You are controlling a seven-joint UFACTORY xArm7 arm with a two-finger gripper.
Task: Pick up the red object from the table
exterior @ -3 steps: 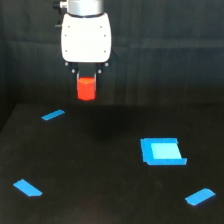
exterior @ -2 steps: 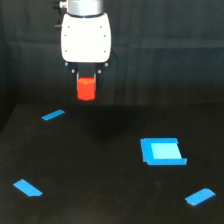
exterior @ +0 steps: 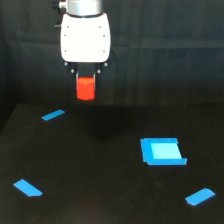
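The red object (exterior: pixel 85 88), a small bright red-orange block, hangs between the dark fingers of my gripper (exterior: pixel 86 86) under the white arm head (exterior: pixel 85 36). The gripper is shut on it and holds it well above the black table (exterior: pixel 100 190), toward the exterior view's left and back. The fingertips are mostly hidden against the dark background.
A light blue square tray-like piece (exterior: pixel 161 151) lies on the exterior view's right. Flat blue markers lie at the back left (exterior: pixel 53 115), the front left (exterior: pixel 27 188) and the front right (exterior: pixel 200 196). A dark curtain stands behind the table.
The gripper with the red block has stayed in place; the markers have not moved.
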